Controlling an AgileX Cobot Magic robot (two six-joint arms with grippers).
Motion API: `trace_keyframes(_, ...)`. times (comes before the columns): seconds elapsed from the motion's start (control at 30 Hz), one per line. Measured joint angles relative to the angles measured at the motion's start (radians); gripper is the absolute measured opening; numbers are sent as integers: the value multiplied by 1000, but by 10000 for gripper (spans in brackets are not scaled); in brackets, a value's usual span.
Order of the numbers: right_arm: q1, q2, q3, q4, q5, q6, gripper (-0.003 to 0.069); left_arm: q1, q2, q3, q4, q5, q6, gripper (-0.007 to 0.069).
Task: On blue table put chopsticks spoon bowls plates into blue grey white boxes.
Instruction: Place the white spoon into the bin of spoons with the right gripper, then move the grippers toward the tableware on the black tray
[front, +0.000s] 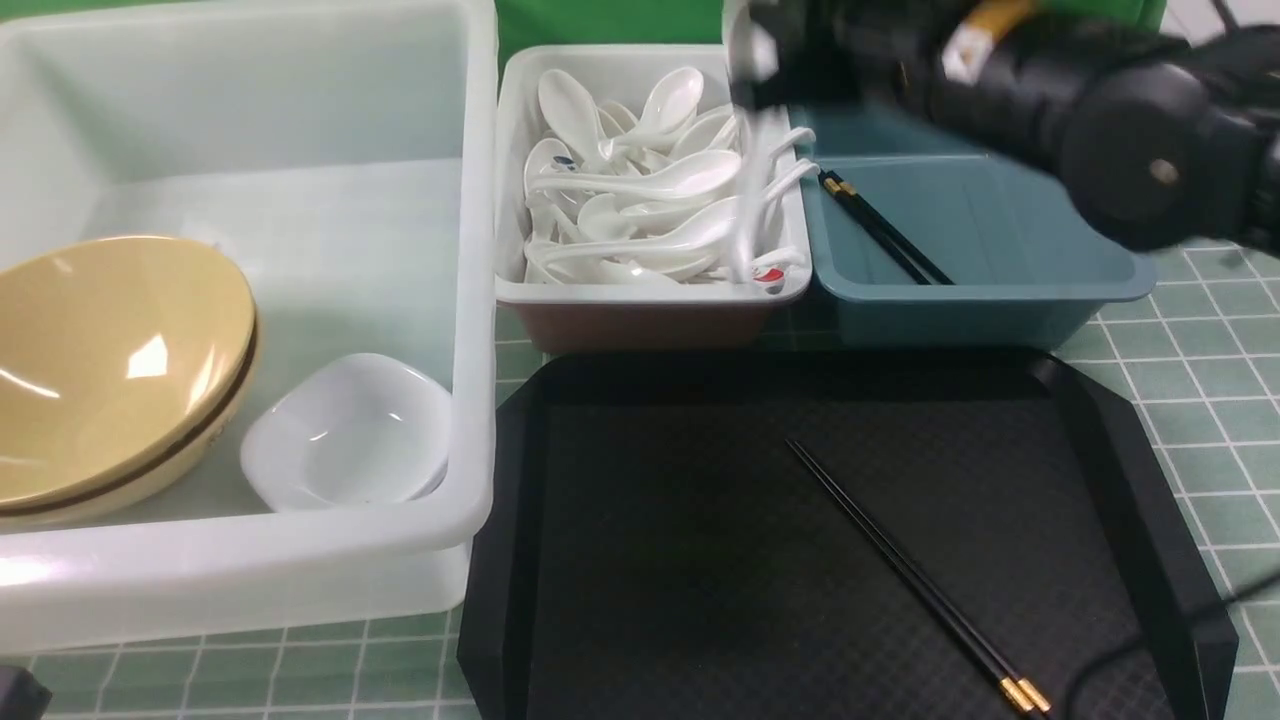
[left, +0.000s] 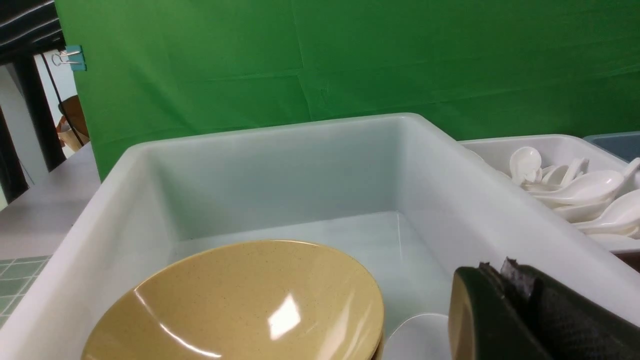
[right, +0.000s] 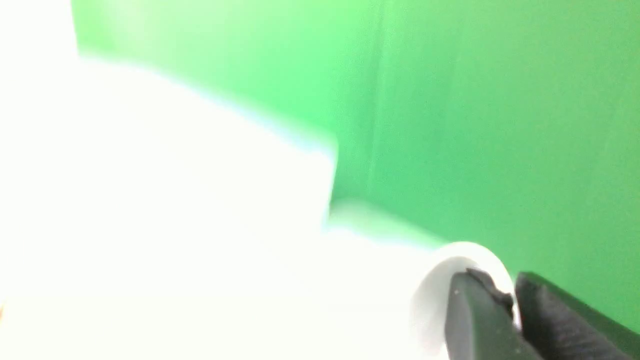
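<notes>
My right gripper (front: 778, 68) hangs blurred above the seam between the small white box (front: 650, 295) and the blue-grey box (front: 1000, 300). It is shut on a white spoon (front: 748, 50), whose rim sits between the jaws in the right wrist view (right: 467, 257). Many spoons (front: 640, 190) fill the small white box. One pair of chopsticks (front: 885, 232) lies in the blue-grey box. Another pair (front: 915, 578) lies on the black tray (front: 620, 560). The large white tub (front: 250, 560) holds stacked tan bowls (front: 110, 360) and a white bowl (front: 345, 430). My left gripper (left: 500, 272) is shut and empty in front of the tub.
The gridded table cloth (front: 1200, 400) shows to the right of the tray and along the front edge. A green backdrop (left: 350, 60) stands behind the boxes. The two small boxes stand side by side at the back, with the tray in front of them.
</notes>
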Motion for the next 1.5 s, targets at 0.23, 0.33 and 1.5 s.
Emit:
trace_keyframes(0.23, -12, 302, -329, 2, 249, -32, 352, 0, 0, 0, 0, 1, 0, 4)
trace_keyframes(0.33, -35, 345, -403, 2, 551, -73, 434, 0, 0, 0, 0, 8, 0, 4)
trace_keyframes(1.5, -40, 16, 421, -53, 1106, -44, 167, 0, 0, 0, 0, 1, 0, 4)
